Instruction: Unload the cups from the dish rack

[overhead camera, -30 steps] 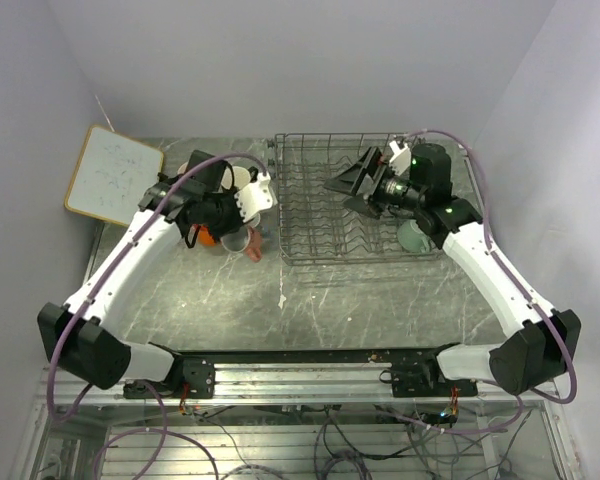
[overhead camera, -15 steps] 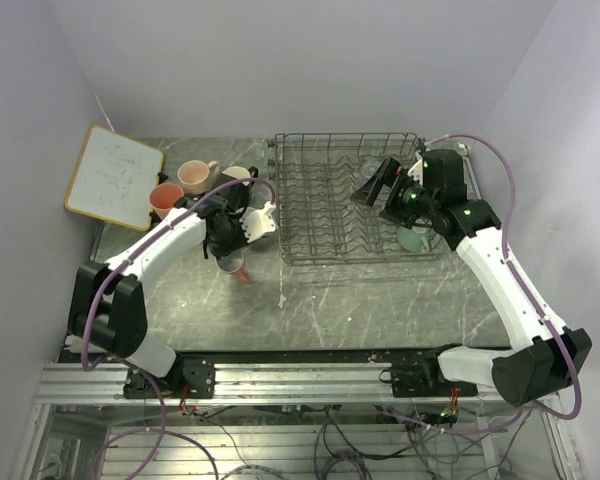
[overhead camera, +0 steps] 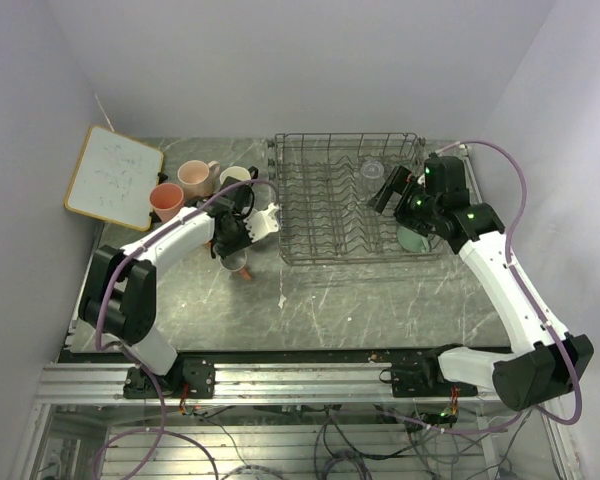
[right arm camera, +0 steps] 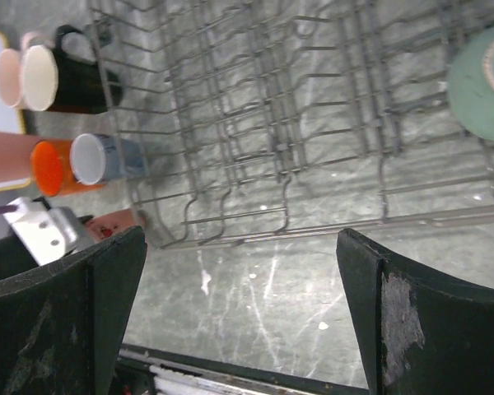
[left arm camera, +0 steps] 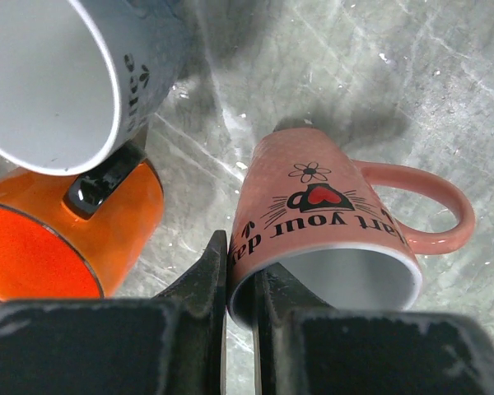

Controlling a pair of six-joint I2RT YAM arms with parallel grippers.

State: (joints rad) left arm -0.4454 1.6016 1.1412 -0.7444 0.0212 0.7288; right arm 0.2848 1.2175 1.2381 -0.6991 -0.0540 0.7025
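left gripper [left arm camera: 240,284] pinches salmon mug [left arm camera: 313,206] by rim, just left of dish rack [overhead camera: 350,260]. right gripper [right arm camera: 240,247] spread wide over rack's right side; mint green cup [overhead camera: 412,240] in rack's near right corner, my right arm nearer.

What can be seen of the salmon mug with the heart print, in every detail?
The salmon mug looks like glossy ceramic, white inside, with a loop handle on one side. Its wall bears black lettering, a red heart and a small flower outline. It is mouth up over the marbled table; whether its base rests there cannot be told. The left gripper pinches its rim, one finger inside and one outside. It is apart from the orange cup.
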